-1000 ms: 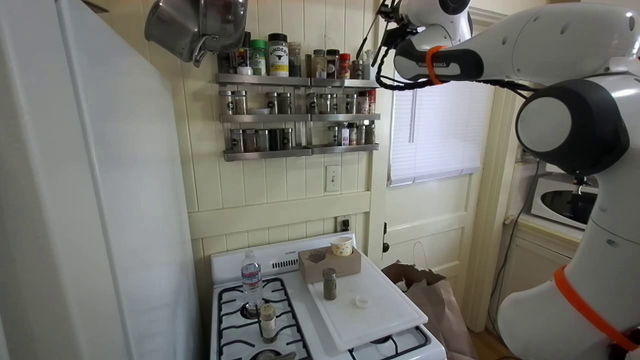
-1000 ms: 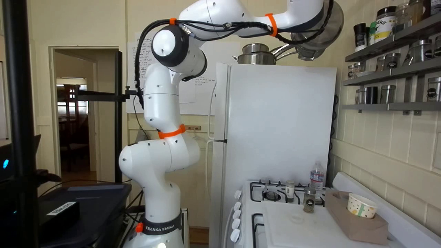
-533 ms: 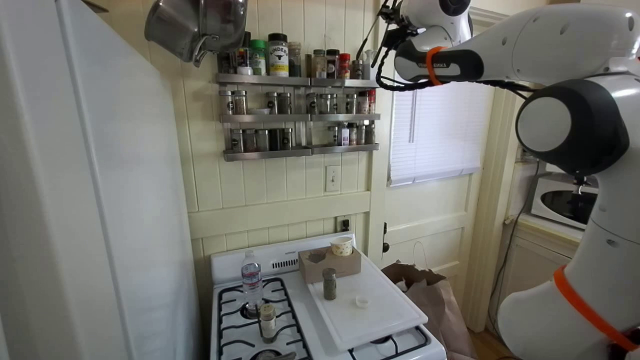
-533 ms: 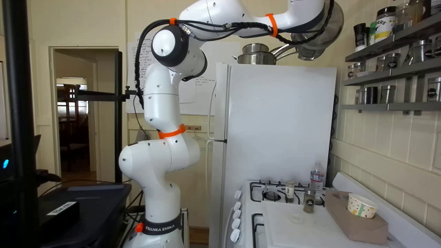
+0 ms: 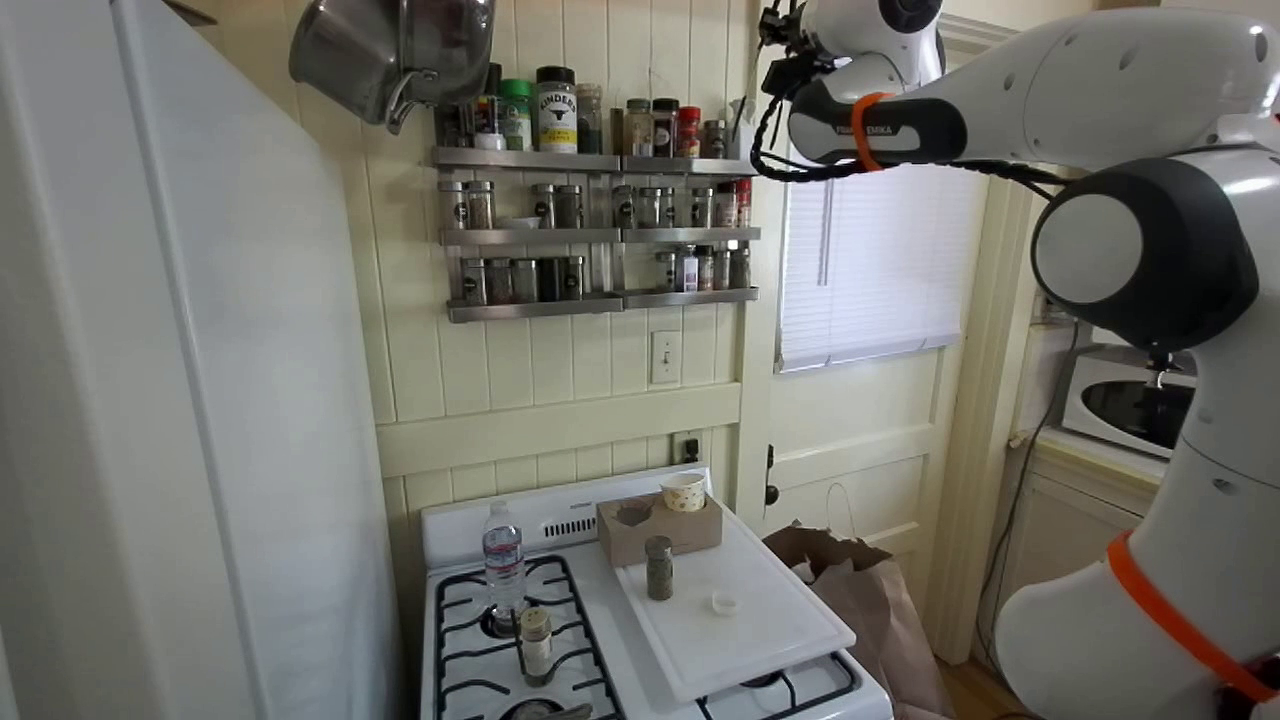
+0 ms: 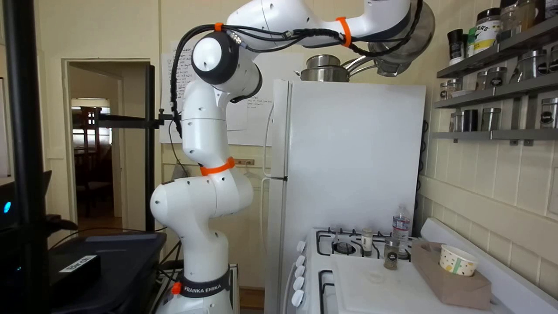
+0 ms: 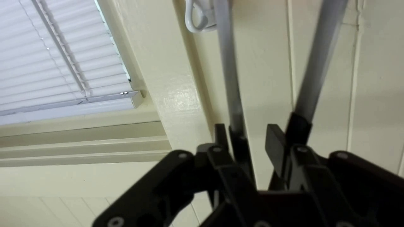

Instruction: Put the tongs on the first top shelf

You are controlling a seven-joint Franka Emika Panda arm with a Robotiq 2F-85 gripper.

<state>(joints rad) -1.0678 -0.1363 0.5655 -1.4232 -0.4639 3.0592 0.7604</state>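
Tongs (image 7: 232,78) are at the gripper (image 7: 248,135), much higher than the stove (image 5: 615,620). In the wrist view, their two grey arms spread away from it, and one arm has its dark part next to each of the fingers (image 7: 274,145). These fingers stand partly apart; whether they press on the tongs, I cannot tell. In an exterior view, the gripper appears above the right end of the first top shelf (image 5: 595,161); if the tongs touch this shelf, I cannot tell.

On the stove, a water bottle (image 5: 503,560) stands near the left back corner, with a shaker (image 5: 536,650) in front of it. A brown box (image 5: 640,547) lies near the back edge, carrying a paper cup (image 5: 684,493). A white tray (image 5: 745,650) lies along the right edge.
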